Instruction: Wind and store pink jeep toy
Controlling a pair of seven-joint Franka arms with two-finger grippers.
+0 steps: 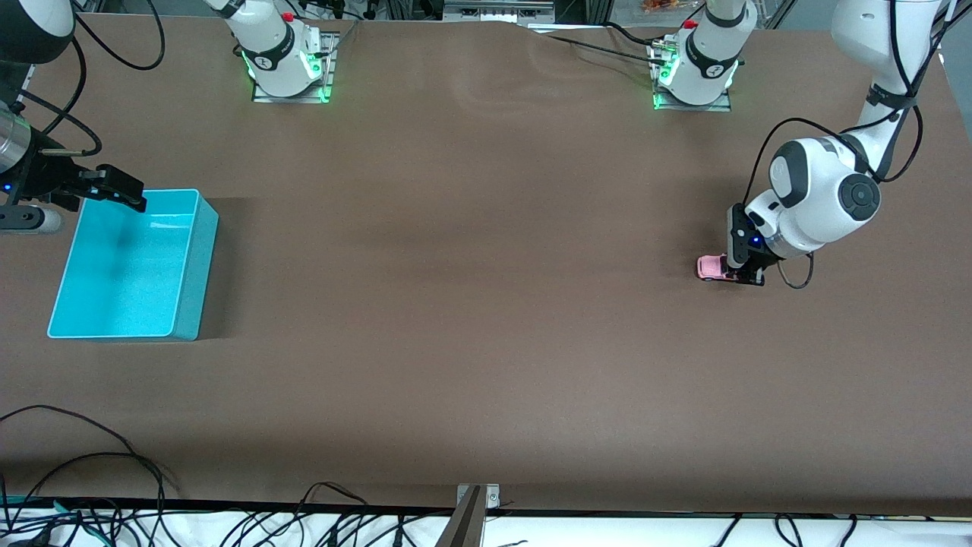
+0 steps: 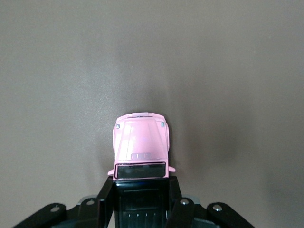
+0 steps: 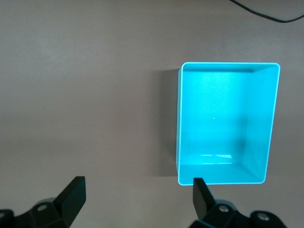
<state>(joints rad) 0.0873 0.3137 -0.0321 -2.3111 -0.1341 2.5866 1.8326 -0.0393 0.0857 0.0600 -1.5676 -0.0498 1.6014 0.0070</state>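
A: Which step was in hand?

B: The grasp for winding, I judged. The left tool (image 1: 748,275) had closed on the rear of the pink jeep toy (image 1: 711,267), which sat on the tabletop (image 1: 471,304) at the left arm's end.

A: Next?

B: Probably dragging it backward, wheels pressed down.

A: The count?

B: One jeep, one turquoise bin (image 1: 191,262). The right tool (image 3: 137,194) waited spread wide and empty above the bin's rim.
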